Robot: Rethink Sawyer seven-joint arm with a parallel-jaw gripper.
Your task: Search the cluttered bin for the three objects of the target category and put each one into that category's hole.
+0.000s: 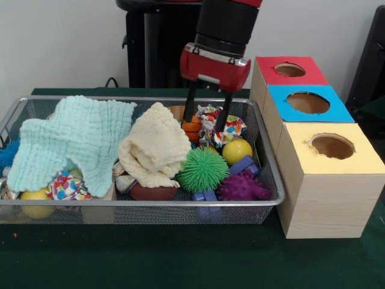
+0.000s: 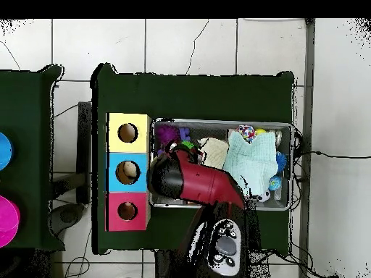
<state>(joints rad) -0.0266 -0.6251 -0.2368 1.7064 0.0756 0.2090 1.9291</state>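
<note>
Nearest the camera in the front view runs the near rim of the wire bin (image 1: 144,205), and just behind it sit a purple spiky ball (image 1: 242,186), a green spiky ball (image 1: 203,169) and a yellow ball (image 1: 237,150), packed against one another at the right end. Two cloths cover the rest: a mint cloth (image 1: 75,141) on the left and a cream cloth (image 1: 155,147) in the middle, with more toys half hidden beneath them.

A little right of the bin's centre the gripper (image 1: 208,123) reaches down with its two dark fingers spread fairly wide and nothing clamped between them. Between the fingers lie a small orange ball (image 1: 192,129) and a crumpled multicoloured ball (image 1: 218,127), so which of the two it is aiming for cannot be told.

Right of the bin stand three boxes, each with a round hole: the yellow box (image 1: 328,180) nearest, the blue box (image 1: 307,102) behind it and the red box (image 1: 286,69) farthest. From overhead, the blue box seems already to hold something pale.

The orange ball looks light, firm and smooth, likely to slip unless pinched across its widest part. The crumpled ball looks soft and light, and would probably squash, so it forgives a looser hold through its middle.
</note>
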